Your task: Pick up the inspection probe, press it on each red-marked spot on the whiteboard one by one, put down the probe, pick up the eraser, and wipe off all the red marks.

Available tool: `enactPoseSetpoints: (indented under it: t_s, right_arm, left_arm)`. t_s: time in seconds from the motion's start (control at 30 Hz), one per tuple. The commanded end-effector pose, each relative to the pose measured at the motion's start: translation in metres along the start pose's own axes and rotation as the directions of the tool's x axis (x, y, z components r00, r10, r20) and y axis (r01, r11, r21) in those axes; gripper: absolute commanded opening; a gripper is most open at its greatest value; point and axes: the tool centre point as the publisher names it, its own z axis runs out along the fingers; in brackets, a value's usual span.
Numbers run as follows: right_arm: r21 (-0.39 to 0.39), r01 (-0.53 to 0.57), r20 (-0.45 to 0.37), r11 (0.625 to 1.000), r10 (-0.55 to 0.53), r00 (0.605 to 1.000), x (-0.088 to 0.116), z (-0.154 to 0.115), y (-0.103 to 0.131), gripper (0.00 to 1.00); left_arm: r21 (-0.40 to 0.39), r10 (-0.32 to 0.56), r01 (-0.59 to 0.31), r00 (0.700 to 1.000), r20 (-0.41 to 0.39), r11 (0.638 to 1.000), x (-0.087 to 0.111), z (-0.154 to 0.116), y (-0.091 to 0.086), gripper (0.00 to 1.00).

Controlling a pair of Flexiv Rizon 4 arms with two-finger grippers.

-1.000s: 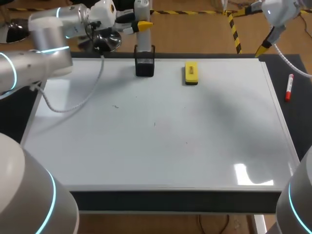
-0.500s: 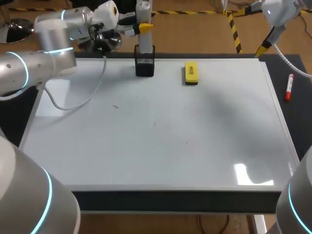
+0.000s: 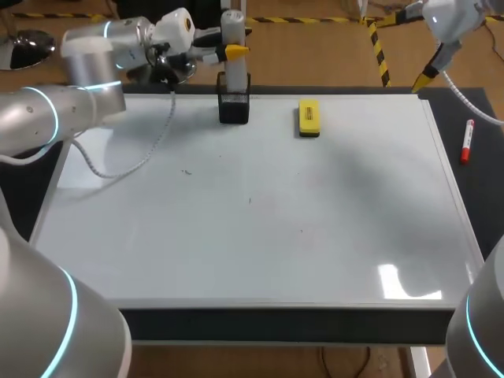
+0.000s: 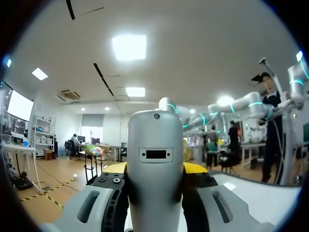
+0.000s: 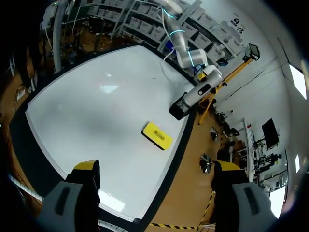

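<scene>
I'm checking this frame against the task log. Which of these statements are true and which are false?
1. The left jaws grip the probe from two sides. True.
2. The eraser lies on the whiteboard, to the right of the black holder. True.
3. The right jaws hold the eraser. False: they are open and empty, up near the table's far right corner.
4. The red marker lies on the whiteboard. False: it lies on the dark mat beside the board's right edge.
5. Big red scribbles cover the whiteboard. False: only a few tiny specks show.
</scene>
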Motion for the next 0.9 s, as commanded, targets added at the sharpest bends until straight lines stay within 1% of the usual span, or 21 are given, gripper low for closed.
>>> enactPoseSetpoints:
  t_s: [0.03,0.23,0.57,0.9]
  right_arm:
    - [0.002,0.001,-0.005,1.000,-0.001,1.000,-0.001,0.000,0.000,1.00]
    - [0.002,0.001,-0.005,1.000,-0.001,1.000,-0.001,0.000,0.000,1.00]
    - [0.002,0.001,-0.005,1.000,-0.001,1.000,-0.001,0.000,0.000,1.00]
    - [0.002,0.001,-0.005,1.000,-0.001,1.000,-0.001,0.000,0.000,1.00]
  left_arm:
    - [0.014,-0.006,0.007,0.995,-0.100,1.000,-0.006,-0.003,0.008,0.00]
    - [0.010,-0.020,0.021,0.993,-0.113,1.000,-0.006,-0.009,0.018,0.00]
    - [0.027,-0.035,0.038,0.992,-0.121,0.999,-0.006,-0.016,0.031,0.00]
    - [0.028,-0.049,0.054,0.990,-0.135,0.998,-0.006,-0.018,0.049,0.00]
